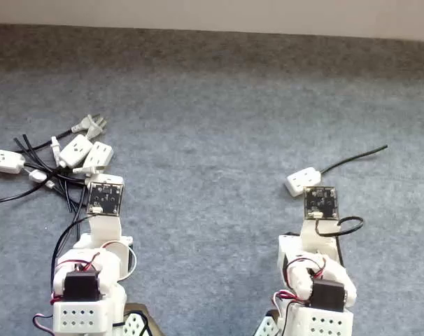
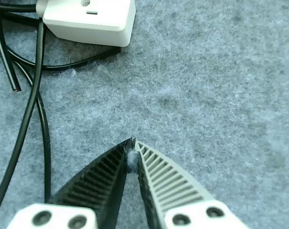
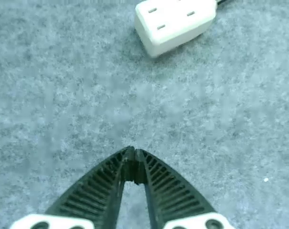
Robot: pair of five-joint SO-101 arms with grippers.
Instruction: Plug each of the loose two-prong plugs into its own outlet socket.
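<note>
Lone white plastic outlet block (image 1: pixel 301 180) with a thin black cord (image 1: pixel 355 158) lies on the grey felt-like table cover (image 1: pixel 212 105). Right gripper (image 3: pixel 134 153) is near the outlet block, not touching it, fingers closed tip to tip and empty. Well apart from the outlet block, across the cover, is a tangle of black cables (image 1: pixel 44 178) with several more white socket blocks (image 1: pixel 75 150) and a grey two-prong plug (image 1: pixel 93 126), unplugged. Left gripper (image 2: pixel 132 145) is at the tangle's edge, far from the outlet block, fingers closed, holding nothing. One socket block (image 2: pixel 89 19) lies near it, untouched.
</note>
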